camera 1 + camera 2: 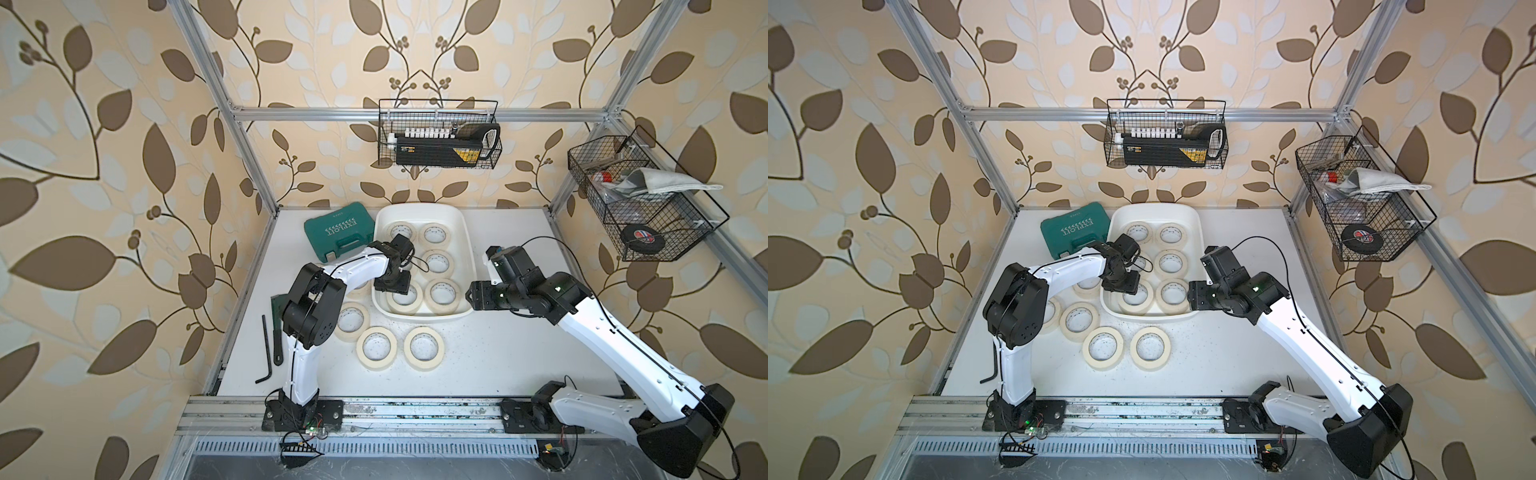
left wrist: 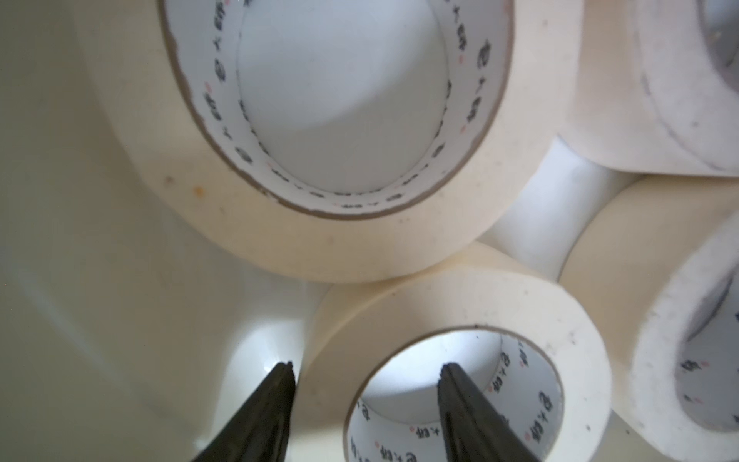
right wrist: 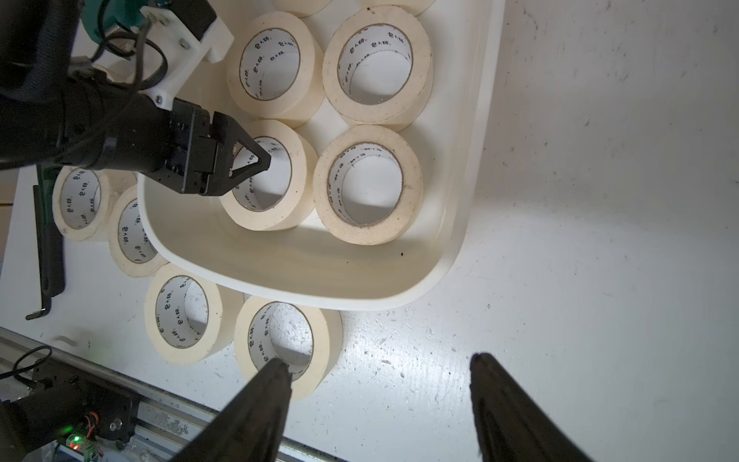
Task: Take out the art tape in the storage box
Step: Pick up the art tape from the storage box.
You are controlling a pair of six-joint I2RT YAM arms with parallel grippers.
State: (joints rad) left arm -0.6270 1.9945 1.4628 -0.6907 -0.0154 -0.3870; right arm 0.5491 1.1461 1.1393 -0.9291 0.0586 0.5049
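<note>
**Grasp site on a roll of art tape.** Six cream rolls of art tape (image 3: 368, 184) lie flat and touching one another in the white storage box (image 1: 417, 211), at upper centre of both top views. Further rolls lie flat on the bench (image 1: 519, 353), below and to the left of the box.

We see the left gripper (image 2: 366, 364) in the box's lower left corner. Its fingers (image 2: 276, 400) are partly parted and stand astride the wall of the corner roll (image 2: 460, 296). One finger is inside the printed cardboard core and the other is outside, toward the box wall; neither presses yet. The right gripper (image 3: 378, 360) hovers over bare bench just beside the box, fingers wide, holding nothing.

We judge each roll light and stiff: the core should resist a squeeze, and the matt paper face should give good friction. The ring wall is the natural hold, since the neighbouring rolls leave room outside it only on the box-wall side.
</note>
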